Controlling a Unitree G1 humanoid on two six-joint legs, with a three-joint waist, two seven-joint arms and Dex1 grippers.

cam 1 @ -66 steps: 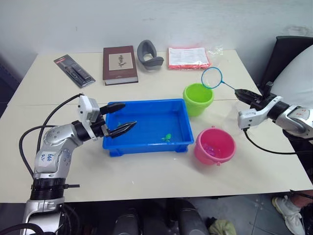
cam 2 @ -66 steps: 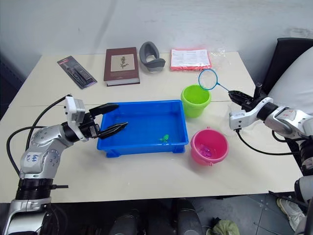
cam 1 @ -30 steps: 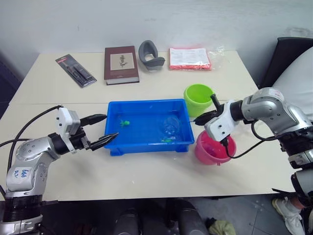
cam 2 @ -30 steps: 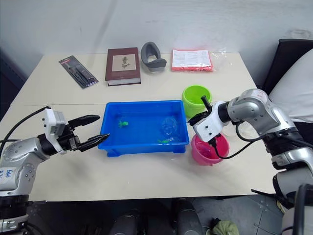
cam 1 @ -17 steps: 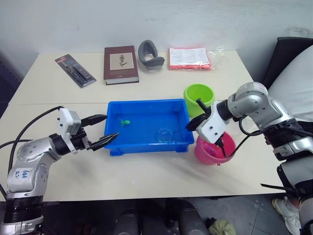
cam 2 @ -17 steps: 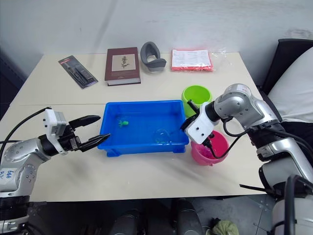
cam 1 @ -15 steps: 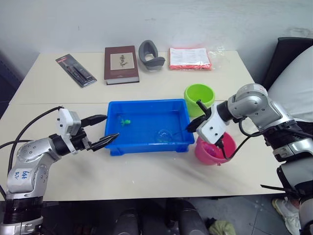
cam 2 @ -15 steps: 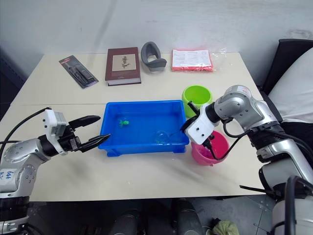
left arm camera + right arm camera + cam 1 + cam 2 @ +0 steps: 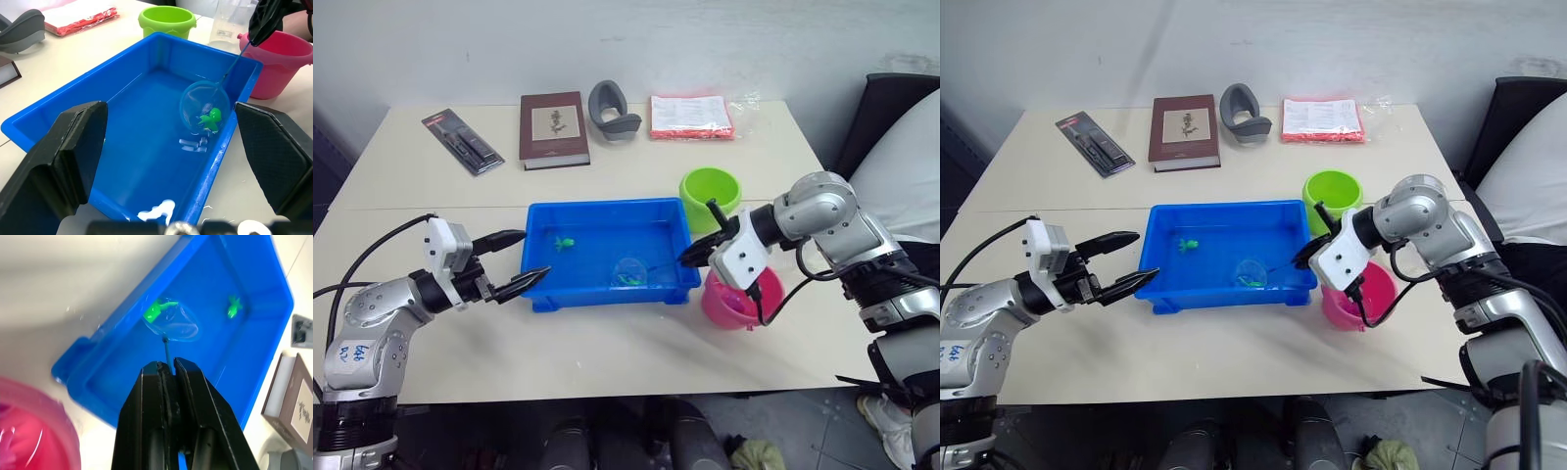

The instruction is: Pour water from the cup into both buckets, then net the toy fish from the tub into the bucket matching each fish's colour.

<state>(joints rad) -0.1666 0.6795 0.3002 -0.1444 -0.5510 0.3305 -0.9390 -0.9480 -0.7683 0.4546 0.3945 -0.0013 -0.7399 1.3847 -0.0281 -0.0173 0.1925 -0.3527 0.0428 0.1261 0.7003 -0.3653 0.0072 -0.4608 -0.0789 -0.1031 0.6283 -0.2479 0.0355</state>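
The table [image 9: 636,352] carries it all, and the tub [image 9: 607,294] sits mid-table between the two grippers. Left gripper [image 9: 522,257] hangs just off the tub's near-left corner, fingers spread wide, nothing in them. Right gripper [image 9: 697,251] is at the tub's opposite end, fingers clamped on the stick of the net [image 9: 204,106], which slants down from the fingertips into the tub. The hoop is down by the tub floor near the front wall, and a green fish [image 9: 211,117] lies against its mesh — whether inside the hoop or just at it cannot be told. A second green fish [image 9: 563,241] rests farther along the tub, nearer the left gripper's side.

Pink bucket [image 9: 744,302] stands right beneath the right gripper's wrist, with something pink in it. Green bucket [image 9: 711,198] is just behind that gripper. The cup [image 9: 234,18] stands between the two buckets, upright.

Well beyond both grippers, along the far edge: a book [image 9: 553,129], a grey holder [image 9: 612,109], a red packet [image 9: 691,116] and a black package [image 9: 462,141].
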